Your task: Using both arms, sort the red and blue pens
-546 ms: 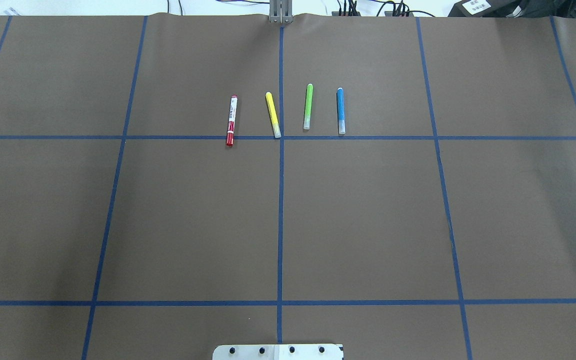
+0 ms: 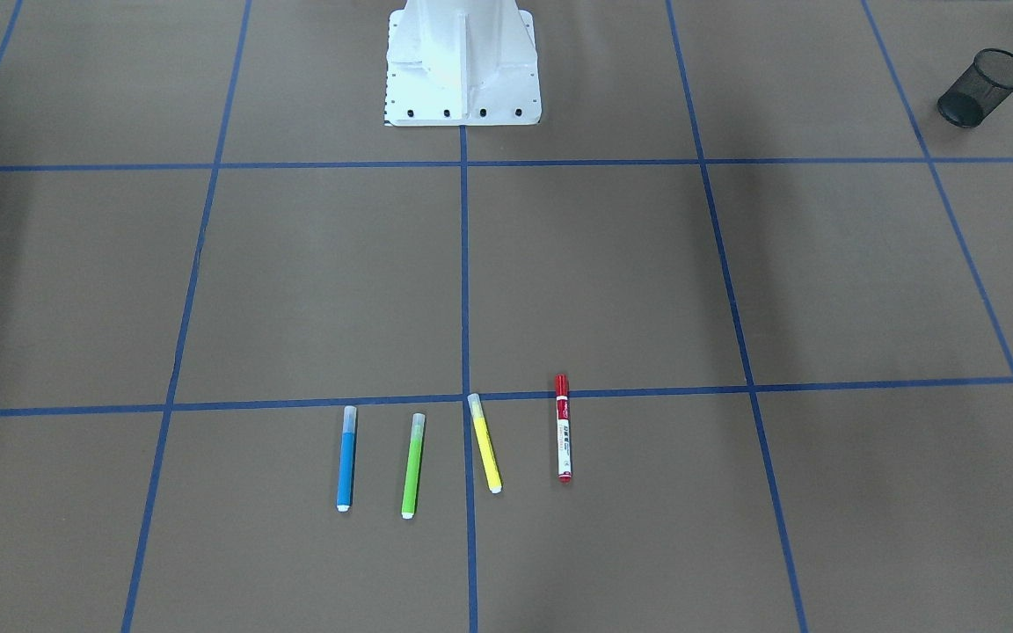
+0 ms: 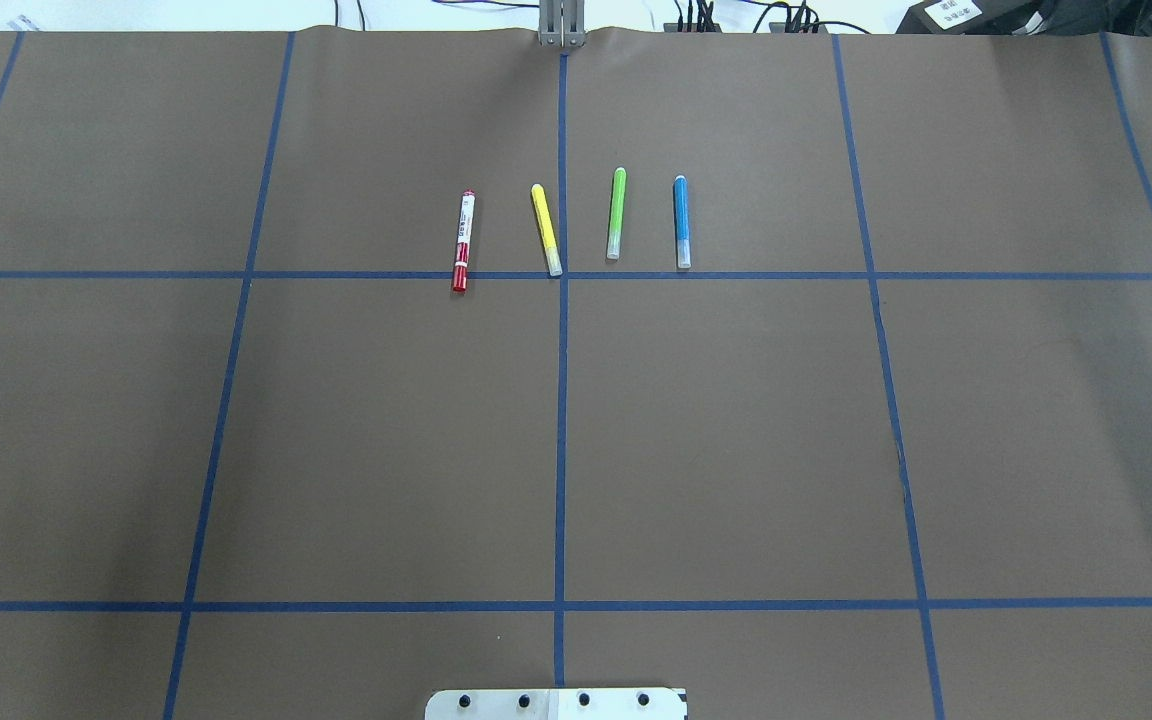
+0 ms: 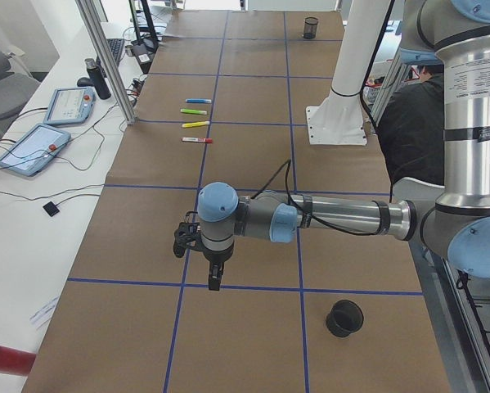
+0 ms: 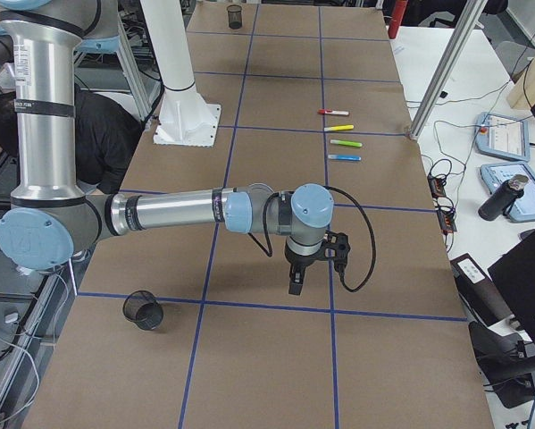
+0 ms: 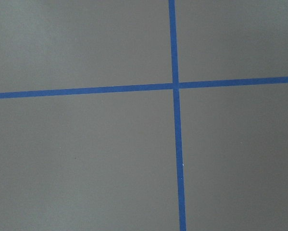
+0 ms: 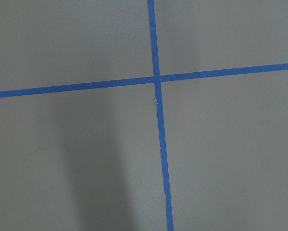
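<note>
The red pen (image 3: pixel 462 241), white-barrelled with a red cap, lies at the left end of a row on the brown table; the blue pen (image 3: pixel 681 222) lies at the right end. Both also show in the front-facing view, the red pen (image 2: pixel 563 428) and the blue pen (image 2: pixel 346 457). My left gripper (image 4: pixel 214 277) hangs over the table's left end, far from the pens, and only the left side view shows it. My right gripper (image 5: pixel 294 284) hangs over the right end, seen only from the right side. I cannot tell whether either is open or shut. Both wrist views hold only brown paper and blue tape.
Between the two pens lie a yellow marker (image 3: pixel 546 229) and a green marker (image 3: pixel 616 213). A black mesh cup (image 4: pixel 343 318) stands near my left arm and another mesh cup (image 5: pixel 143 309) near my right arm. The white robot base (image 2: pixel 461 66) is at the table's middle edge.
</note>
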